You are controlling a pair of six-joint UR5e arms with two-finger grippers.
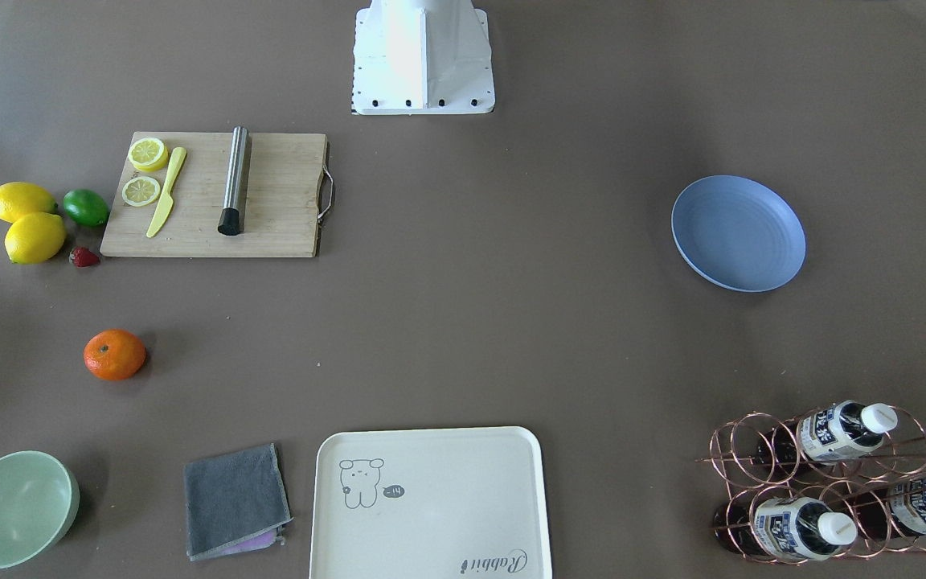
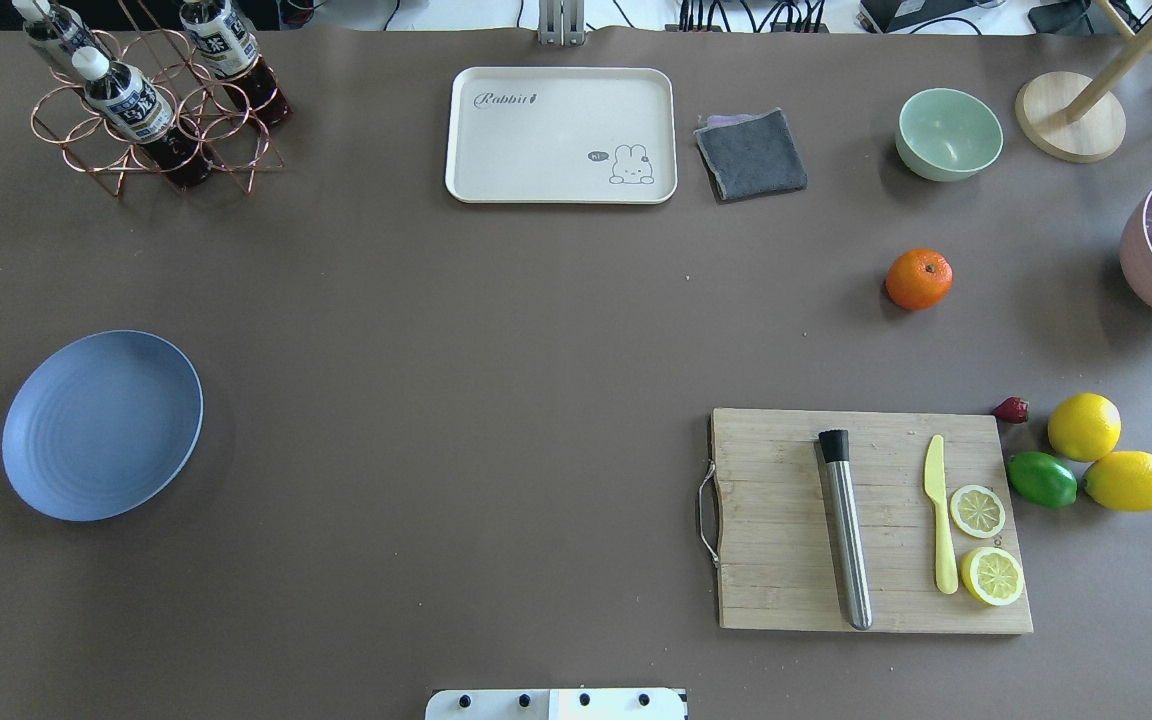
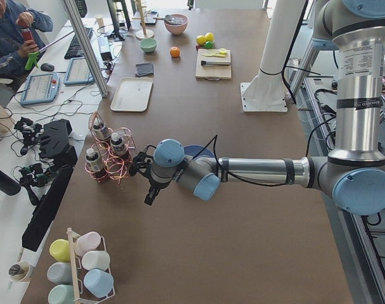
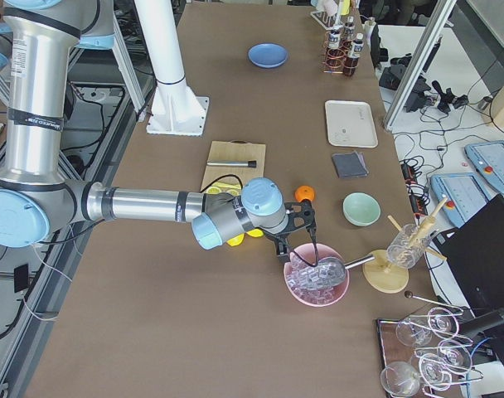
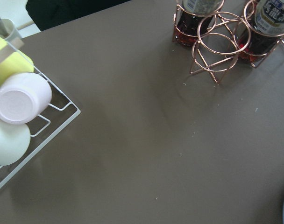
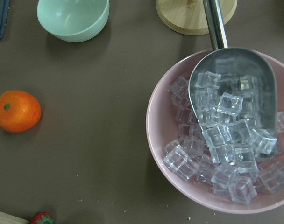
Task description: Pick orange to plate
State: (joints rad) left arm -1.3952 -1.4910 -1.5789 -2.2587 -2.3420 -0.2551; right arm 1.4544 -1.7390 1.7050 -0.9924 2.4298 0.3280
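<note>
One orange (image 1: pixel 114 355), one plate (image 1: pixel 738 233), two lemons (image 1: pixel 22 201)

overhead opposite front view, sharing plate (image 2: pixel 101 425)

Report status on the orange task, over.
Left gripper near bottle rack, right gripper by ice bowl; both open. Orange untouched on table. Plate empty, far across.

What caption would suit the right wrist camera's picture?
An orange on the brown table, near a pale green bowl and a pink bowl of ice with a metal scoop.
</note>
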